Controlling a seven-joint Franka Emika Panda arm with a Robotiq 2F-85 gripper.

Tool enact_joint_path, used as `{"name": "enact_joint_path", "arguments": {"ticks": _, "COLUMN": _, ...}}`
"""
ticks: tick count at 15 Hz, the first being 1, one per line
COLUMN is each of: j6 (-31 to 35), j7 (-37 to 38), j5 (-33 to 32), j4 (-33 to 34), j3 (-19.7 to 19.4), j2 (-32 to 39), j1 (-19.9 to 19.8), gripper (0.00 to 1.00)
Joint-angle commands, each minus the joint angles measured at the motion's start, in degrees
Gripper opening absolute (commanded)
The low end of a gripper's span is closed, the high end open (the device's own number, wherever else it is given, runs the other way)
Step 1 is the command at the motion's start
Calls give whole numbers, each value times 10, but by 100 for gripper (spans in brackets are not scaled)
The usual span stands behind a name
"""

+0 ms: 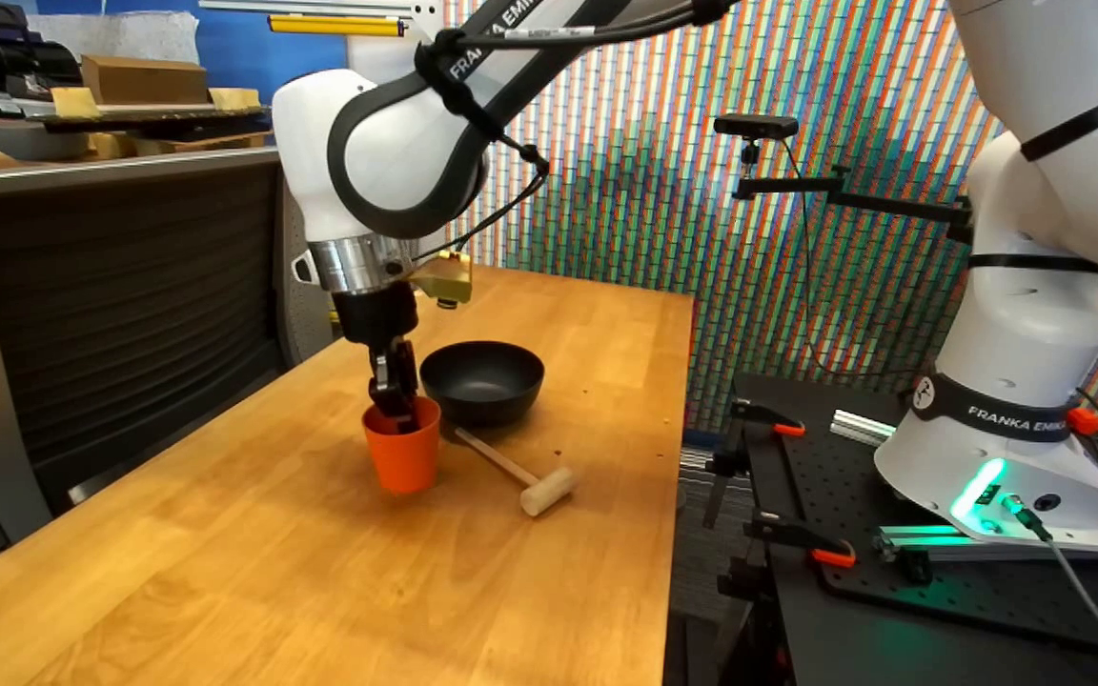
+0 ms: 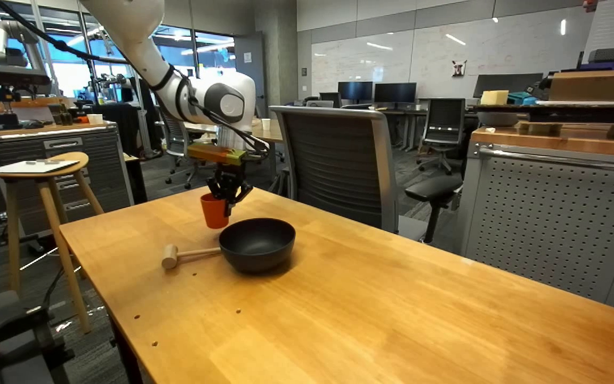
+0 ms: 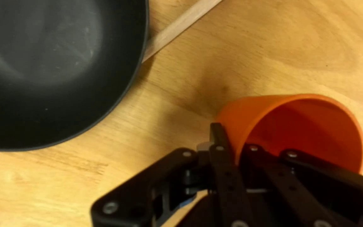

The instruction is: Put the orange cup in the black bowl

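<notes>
Near the bowl (image 1: 482, 383), in an exterior view, is your cup (image 1: 403, 457); carry it low and its base could catch the bowl's rim. In an exterior view, the mallet (image 2: 192, 253) reaches the bowl, so a knock might shift both. In the wrist view, your cup could twist: the gripper (image 3: 234, 143), closed to the wall's thickness, pinches only its bowl side.

wooden mallet (image 1: 543, 493): lying on table (image 2: 371, 314) | office chair (image 2: 333, 165): beside table
</notes>
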Motion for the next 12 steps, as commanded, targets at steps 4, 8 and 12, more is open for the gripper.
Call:
{"name": "enact_joint_path", "arguments": {"ticks": 4, "j6": 90, "j7": 76, "j5": -23, "j4": -183, "j3": -51, "j2": -206, "j1": -22, "gripper": 1}}
{"name": "enact_joint_path", "arguments": {"ticks": 8, "j6": 105, "j7": 151, "j5": -77, "j4": -260, "j3": -110, "j2": -272, "j1": -43, "gripper": 1}}
{"name": "enact_joint_path", "arguments": {"ticks": 12, "j6": 108, "j7": 158, "j5": -56, "j4": -284, "j3": -127, "j2": -258, "j1": -76, "gripper": 1}}
